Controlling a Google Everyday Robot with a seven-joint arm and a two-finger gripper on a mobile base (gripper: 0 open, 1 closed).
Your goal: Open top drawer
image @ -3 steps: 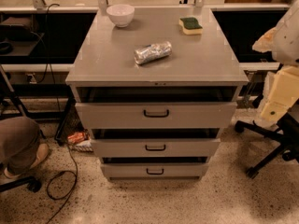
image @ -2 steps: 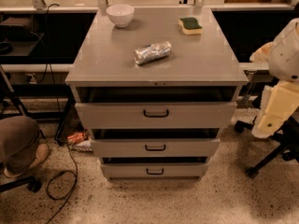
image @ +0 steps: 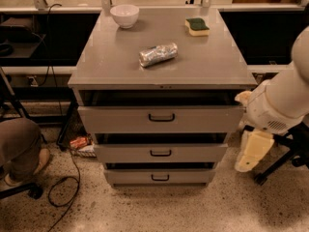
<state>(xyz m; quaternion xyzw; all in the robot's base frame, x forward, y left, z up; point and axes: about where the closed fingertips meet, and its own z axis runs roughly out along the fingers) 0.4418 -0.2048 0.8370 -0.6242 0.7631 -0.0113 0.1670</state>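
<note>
The top drawer [image: 116,120] is the widest grey drawer of the cabinet, just under the cabinet top [image: 116,62]. Its tall flat front carries a small dark loop handle [image: 161,117] at centre. A dark gap shows above its front, so it stands a little way out. Two narrower drawers [image: 193,152] sit below it. My white arm [image: 285,98] comes in from the right edge. My gripper [image: 252,152], cream coloured, hangs pointing down beside the cabinet's right side, at the height of the middle drawer, right of and below the handle and apart from it.
On the cabinet top stand a white bowl [image: 124,15], a green and yellow sponge [image: 197,26] and a silver crushed can [image: 158,54]. A person's leg [image: 19,149] and cables [image: 72,178] are at the left. A snack packet [image: 79,142] lies on the floor. A chair base [image: 285,153] stands at the right.
My arm has swung left and down, bringing the gripper closer to the cabinet's right side. The drawers and the things on top have not moved.
</note>
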